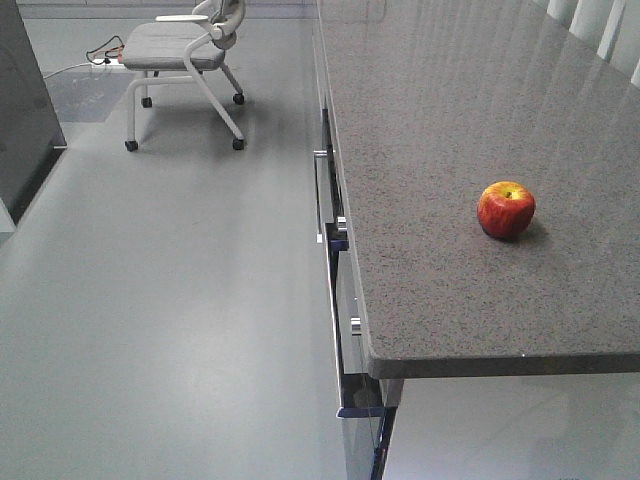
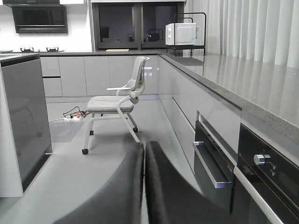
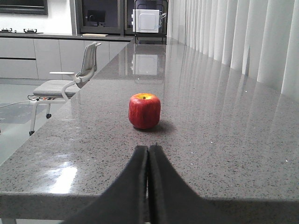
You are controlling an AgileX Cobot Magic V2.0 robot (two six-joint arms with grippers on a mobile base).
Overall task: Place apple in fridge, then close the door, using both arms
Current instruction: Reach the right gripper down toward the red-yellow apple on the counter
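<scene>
The apple (image 1: 506,209) sits upright on the speckled grey counter (image 1: 430,120), set back from the front edge, stem end up, with nothing touching it. In the right wrist view you see it straight ahead of the right gripper (image 3: 148,151), whose two black fingers are pressed together with no gap and nothing between them; gripper and fruit are apart. The left gripper (image 2: 144,147) is likewise closed and empty, held low beside the counter front and facing the open floor toward a white chair (image 2: 117,105). Judge the task as not yet begun: the apple is ungrasped, and the placing and the door closing both remain. You would need to part the right fingers before any grasp. The fridge is not clearly identifiable; a dark grey panel (image 1: 25,110) at the left edge of the front view is cut off by the frame, and you cannot tell whether it is the fridge or whether any door stands open. Neither arm appears in the front view.
</scene>
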